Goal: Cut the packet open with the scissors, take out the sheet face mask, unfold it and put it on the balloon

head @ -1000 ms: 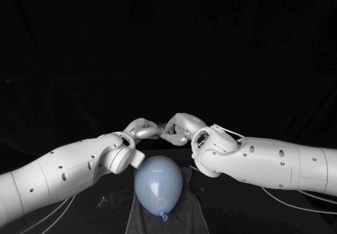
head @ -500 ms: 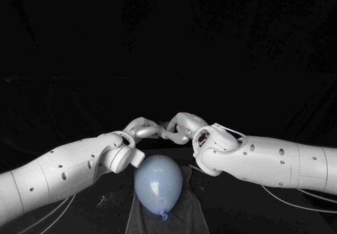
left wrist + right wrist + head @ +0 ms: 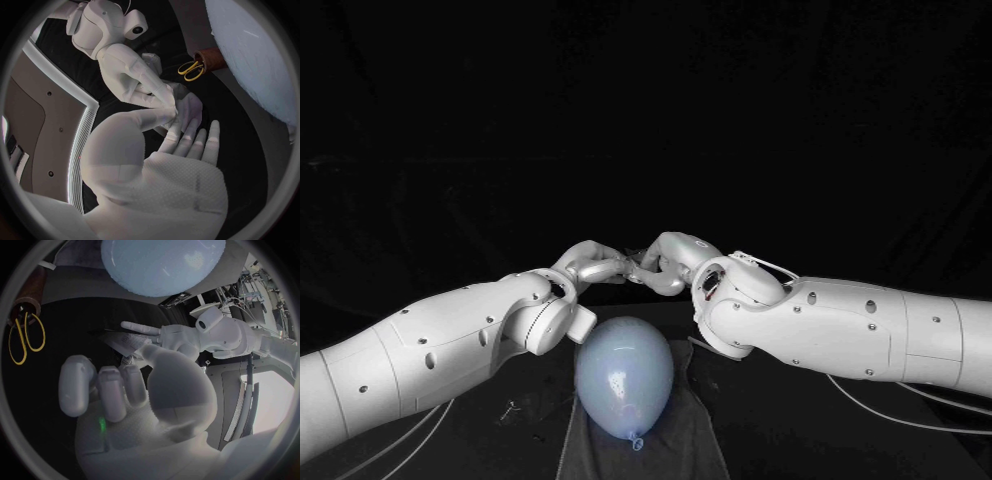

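Balloon lies nearest, pale blue, its knot toward the robot, on a grey cloth. Both forearms slant in on either side of it and pass over its flanks.

Just beyond the balloon's far end the two hands come together, the left hand and the right hand facing each other. Whether they touch cannot be told.

In the left wrist view the left hand's fingers are stretched out and a little apart, reaching toward the right hand. The right wrist view shows two of them held straight above the packet. The packet is a pale flat sheet lying between the hands on the side away from the balloon. Whether the left hand has hold of it cannot be told.

The right hand's fingers are curled inward, with the packet's edge just past them. It cannot be told whether they grip it.

Near the balloon, the scissors stand with yellow handles up in a brown holder, apart from both hands.
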Controlling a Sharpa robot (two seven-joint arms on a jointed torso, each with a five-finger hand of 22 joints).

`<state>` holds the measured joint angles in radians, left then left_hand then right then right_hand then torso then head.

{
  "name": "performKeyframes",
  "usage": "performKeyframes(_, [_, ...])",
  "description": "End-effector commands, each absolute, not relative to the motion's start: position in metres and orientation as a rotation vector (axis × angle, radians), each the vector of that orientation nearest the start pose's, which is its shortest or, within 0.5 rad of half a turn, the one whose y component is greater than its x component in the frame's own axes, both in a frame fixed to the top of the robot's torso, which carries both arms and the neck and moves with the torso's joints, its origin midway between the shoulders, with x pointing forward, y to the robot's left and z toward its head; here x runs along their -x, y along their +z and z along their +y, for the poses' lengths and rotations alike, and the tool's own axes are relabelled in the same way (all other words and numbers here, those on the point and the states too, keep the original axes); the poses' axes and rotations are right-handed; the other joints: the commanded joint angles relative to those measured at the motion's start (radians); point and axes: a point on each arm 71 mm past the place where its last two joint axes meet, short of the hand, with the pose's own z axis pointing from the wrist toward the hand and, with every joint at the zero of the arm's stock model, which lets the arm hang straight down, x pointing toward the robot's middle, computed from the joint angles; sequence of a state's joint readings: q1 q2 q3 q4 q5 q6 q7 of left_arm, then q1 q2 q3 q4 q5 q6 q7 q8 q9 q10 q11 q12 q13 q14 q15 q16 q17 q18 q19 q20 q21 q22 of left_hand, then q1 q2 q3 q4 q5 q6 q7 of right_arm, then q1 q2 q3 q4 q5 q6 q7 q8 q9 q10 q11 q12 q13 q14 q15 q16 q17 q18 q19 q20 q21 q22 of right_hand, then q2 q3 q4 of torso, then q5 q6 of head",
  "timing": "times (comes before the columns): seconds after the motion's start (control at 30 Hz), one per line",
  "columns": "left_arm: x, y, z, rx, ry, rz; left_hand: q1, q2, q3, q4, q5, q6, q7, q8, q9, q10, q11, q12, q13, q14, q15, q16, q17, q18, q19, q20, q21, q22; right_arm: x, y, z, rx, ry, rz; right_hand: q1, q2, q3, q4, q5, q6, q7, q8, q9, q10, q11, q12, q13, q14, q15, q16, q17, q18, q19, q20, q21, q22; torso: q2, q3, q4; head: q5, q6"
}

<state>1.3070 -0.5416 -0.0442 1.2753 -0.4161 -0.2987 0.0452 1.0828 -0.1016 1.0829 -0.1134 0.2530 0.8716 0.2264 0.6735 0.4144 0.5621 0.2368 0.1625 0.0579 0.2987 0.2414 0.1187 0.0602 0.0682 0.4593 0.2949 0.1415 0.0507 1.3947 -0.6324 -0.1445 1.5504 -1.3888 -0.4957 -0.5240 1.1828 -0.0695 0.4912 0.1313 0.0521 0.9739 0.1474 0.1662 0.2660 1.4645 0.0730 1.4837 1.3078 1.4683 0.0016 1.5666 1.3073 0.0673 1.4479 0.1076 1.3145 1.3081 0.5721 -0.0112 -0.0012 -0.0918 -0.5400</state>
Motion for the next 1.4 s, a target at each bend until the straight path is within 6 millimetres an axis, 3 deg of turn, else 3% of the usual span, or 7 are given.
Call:
performKeyframes(0.03, [-0.54, -0.148, 0.112, 0.689, -1.316, 1.72, 0.0, 0.008, 0.026, -0.018, 0.002, 0.014, 0.007, 0.03, 0.001, 0.006, -0.001, -0.004, 0.001, -0.002, -0.001, -0.006, -0.001, -0.008, -0.004, 0.0, -0.003, -0.001, -0.498, -0.126, -0.113, -0.065, 0.54, 1.59, 0.004, -0.005, -0.002, 0.0, -0.004, 0.008, 0.001, 0.003, 0.002, 0.052, -0.008, 0.007, 0.194, 0.102, -0.007, 0.004, 0.263, -0.006, 0.001, -0.009, -0.003, 0.108, 0.0, 0.0001, 0.0001, 0.0, -0.001])
performKeyframes(0.2, [-0.54, -0.148, 0.112, 0.688, -1.316, 1.721, 0.0, 0.008, 0.026, -0.018, 0.002, 0.014, 0.007, 0.03, 0.001, 0.006, -0.001, -0.004, 0.001, -0.002, -0.001, -0.006, -0.001, -0.008, -0.004, 0.0, -0.003, -0.001, -0.498, -0.126, -0.113, -0.078, 0.555, 1.585, 0.012, -0.005, 0.0, -0.002, -0.004, 0.007, 0.0, 0.003, 0.001, 0.053, -0.009, 0.008, 0.196, 0.102, -0.007, 0.004, 0.263, -0.006, 0.001, -0.01, -0.004, 0.108, 0.0, 0.0003, -0.0006, 0.001, -0.002])
performKeyframes(0.4, [-0.54, -0.148, 0.111, 0.687, -1.318, 1.723, 0.0, 0.008, 0.027, -0.018, 0.006, 0.015, 0.007, 0.031, 0.001, 0.006, -0.001, -0.004, 0.001, -0.003, -0.001, -0.007, -0.001, -0.008, -0.004, 0.0, -0.004, -0.001, -0.5, -0.126, -0.113, -0.114, 0.597, 1.566, 0.08, 0.018, 0.034, -0.039, -0.004, 0.02, -0.008, 0.013, 0.005, 0.06, -0.016, 0.019, 0.205, 0.102, -0.013, 0.004, 0.263, -0.007, 0.004, -0.014, 0.0, 0.112, 0.0, 0.0008, -0.0006, 0.001, -0.005])
performKeyframes(0.67, [-0.54, -0.148, 0.111, 0.686, -1.319, 1.725, 0.0, 0.008, 0.027, -0.018, 0.006, 0.015, 0.007, 0.031, 0.001, 0.006, -0.001, -0.004, 0.001, -0.003, -0.001, -0.007, -0.001, -0.008, -0.004, 0.0, -0.004, -0.001, -0.503, -0.123, -0.117, -0.172, 0.666, 1.512, 0.151, 0.024, 0.064, -0.119, -0.004, 0.111, -0.048, 0.101, 0.052, 0.089, -0.05, 0.06, 0.24, 0.102, -0.041, 0.004, 0.263, -0.007, 0.005, -0.037, -0.002, 0.114, -0.001, 0.0007, -0.0013, 0.0, -0.006])
performKeyframes(1.1, [-0.541, -0.149, 0.112, 0.689, -1.314, 1.725, -0.001, 0.008, 0.027, -0.018, 0.007, 0.015, 0.007, 0.031, 0.001, 0.006, -0.001, -0.005, 0.001, -0.005, -0.001, -0.009, -0.002, -0.008, -0.004, 0.0, -0.005, -0.001, -0.503, -0.116, -0.126, -0.256, 0.78, 1.408, 0.134, 0.008, 0.066, -0.139, -0.004, 0.111, -0.065, 0.17, 0.096, 0.096, -0.066, 0.071, 0.25, 0.102, -0.057, 0.004, 0.263, -0.006, 0.002, -0.053, -0.009, 0.113, 0.0, 0.0002, -0.0001, -0.001, -0.01])
performKeyframes(1.4, [-0.544, -0.15, 0.116, 0.701, -1.295, 1.729, -0.003, 0.008, 0.026, -0.016, 0.006, 0.014, 0.009, 0.031, 0.0, 0.003, -0.001, -0.006, 0.0, -0.009, -0.001, -0.012, -0.003, -0.008, -0.007, 0.0, -0.007, -0.001, -0.494, -0.112, -0.136, -0.288, 0.897, 1.382, 0.131, 0.008, 0.067, -0.14, -0.004, 0.107, -0.067, 0.179, 0.102, 0.097, -0.068, 0.072, 0.25, 0.102, -0.058, 0.004, 0.263, -0.006, 0.002, -0.055, -0.011, 0.113, 0.0, 0.0011, -0.0014, 0.005, -0.013])
